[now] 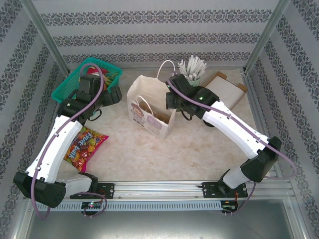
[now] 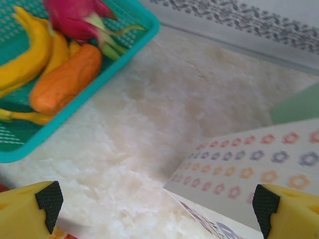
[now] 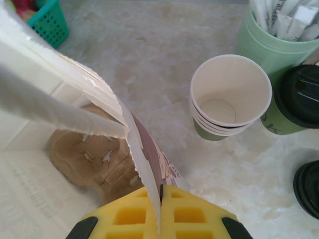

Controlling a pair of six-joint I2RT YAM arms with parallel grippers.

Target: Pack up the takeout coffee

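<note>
The takeout coffee [image 3: 294,102], a dark green cup with a black lid, stands on the table to the right of a stack of lidless cups [image 3: 227,102]. My right gripper [image 3: 160,193] is shut on the serrated rim of the white paper bag [image 3: 47,62], at the bag's right edge [image 1: 170,102]. Inside the bag lies a brown pulp tray [image 3: 89,154]. The bag [image 1: 145,115] stands open in the middle of the table. My left gripper [image 1: 117,94] hangs open left of the bag, near the basket, with nothing between its yellow fingers [image 2: 27,211] and the bag's printed side [image 2: 259,164] just ahead.
A teal basket [image 2: 127,42] with bananas, an orange fruit and a dragon fruit sits at the back left. A light green holder of stir sticks [image 3: 271,42] stands behind the cups. A loose black lid [image 3: 309,189] lies near the coffee. A candy packet [image 1: 84,146] lies front left.
</note>
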